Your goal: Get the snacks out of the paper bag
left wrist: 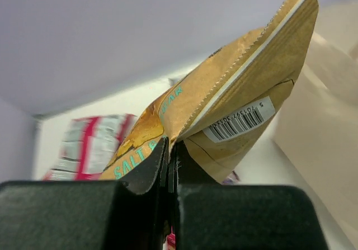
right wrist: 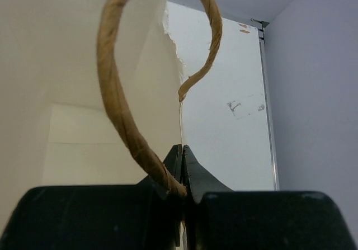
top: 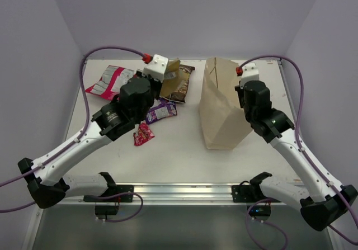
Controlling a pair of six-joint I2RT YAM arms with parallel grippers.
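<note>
The beige paper bag [top: 222, 107] stands at centre right. My right gripper [top: 240, 92] is shut on its right rim; in the right wrist view the jaws [right wrist: 182, 156] pinch the bag's edge [right wrist: 78, 93] at the foot of a brown string handle [right wrist: 114, 88]. My left gripper [top: 166, 78] is shut on the tan-yellow chip bag [top: 172, 70], held above the table left of the paper bag. In the left wrist view the fingers [left wrist: 169, 149] clamp that chip bag [left wrist: 235, 102] by its lower edge. What is inside the paper bag is hidden.
On the table lie a pink-white bag [top: 109, 81], a brown bag [top: 180, 86], a purple packet [top: 161, 111] and a small pink-red packet [top: 142, 133]. The pink-white bag also shows in the left wrist view [left wrist: 89, 144]. Walls close off the back and both sides.
</note>
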